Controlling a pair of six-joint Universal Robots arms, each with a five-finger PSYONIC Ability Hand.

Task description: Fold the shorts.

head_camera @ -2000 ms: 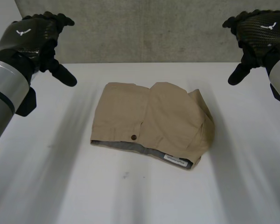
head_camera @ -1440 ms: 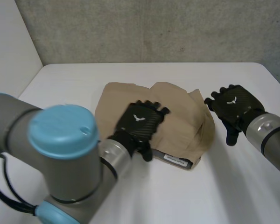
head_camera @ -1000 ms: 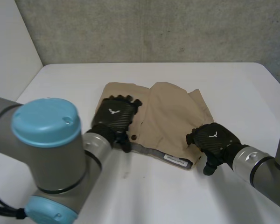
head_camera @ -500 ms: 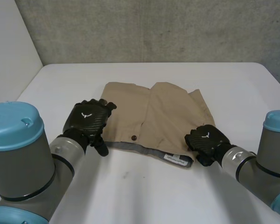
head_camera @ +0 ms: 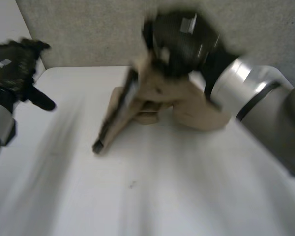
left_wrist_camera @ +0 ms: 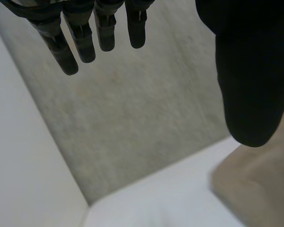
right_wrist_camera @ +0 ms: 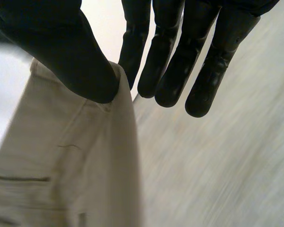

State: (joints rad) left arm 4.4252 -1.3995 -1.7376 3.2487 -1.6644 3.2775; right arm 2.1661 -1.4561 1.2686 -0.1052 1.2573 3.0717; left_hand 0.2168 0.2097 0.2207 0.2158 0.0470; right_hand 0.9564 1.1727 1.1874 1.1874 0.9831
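The tan shorts point(head_camera: 187, 110) hang partly lifted off the white table point(head_camera: 162, 196), their dark-lined waistband slanting down to the tabletop. My right hand point(head_camera: 179, 42) is raised high over the middle of the table and is shut on the shorts. In the right wrist view its thumb point(right_wrist_camera: 61, 52) pinches the waistband edge of the shorts point(right_wrist_camera: 61, 175) against the straight fingers. My left hand point(head_camera: 12, 66) is up at the far left, away from the cloth. Its fingers are straight and it holds nothing; beyond its thumb point(left_wrist_camera: 248, 71) lies a part of the shorts point(left_wrist_camera: 260, 184).
A grey wall point(head_camera: 98, 34) runs behind the table's far edge. A pale side wall point(left_wrist_camera: 19, 156) meets it at the table's far left corner.
My right hand closed on the shorts' near right corner and swung it up and leftward, lifting the cloth. My left hand left the shorts' left edge and rose to the far left.
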